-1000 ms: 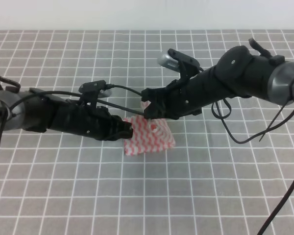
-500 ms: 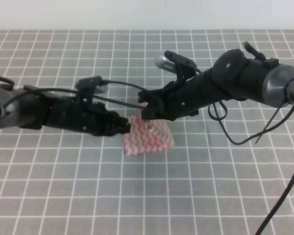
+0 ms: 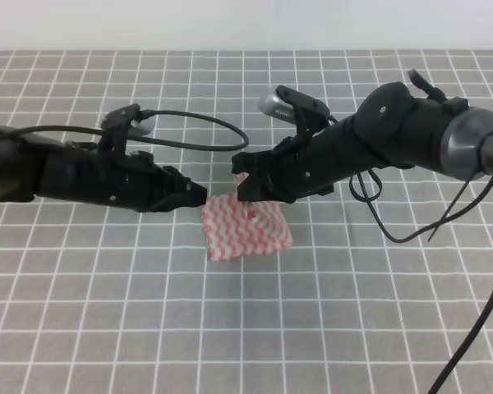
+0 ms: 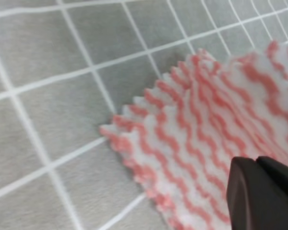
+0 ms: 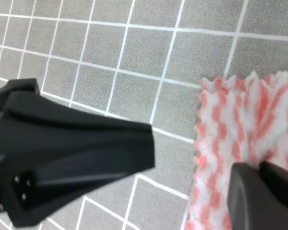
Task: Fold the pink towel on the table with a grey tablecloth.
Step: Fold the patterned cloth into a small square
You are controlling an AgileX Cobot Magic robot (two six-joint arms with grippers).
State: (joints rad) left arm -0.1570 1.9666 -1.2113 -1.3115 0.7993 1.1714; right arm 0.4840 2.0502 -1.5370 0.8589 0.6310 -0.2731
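Evenly and softly lit from above in the exterior high view, bright without glare; only faint shadows under both arms on the table with a grey tablecloth [image 3: 82, 312]. Sharp across the grid, slightly washed out toward the far edge. In the left wrist view, soft and blurred throughout, the pink towel [image 4: 206, 120] fuzzy, the dark fingertip at the lower right corner smeared. Somewhat crisper in the right wrist view, though grainy.

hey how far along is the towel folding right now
The pink towel lies as a small folded bundle on the grey tablecloth, so at least one fold looks done. The left hand sits at its left edge, apparently off the cloth; the right hand is at the far corner. Whether more folds remain is unclear.
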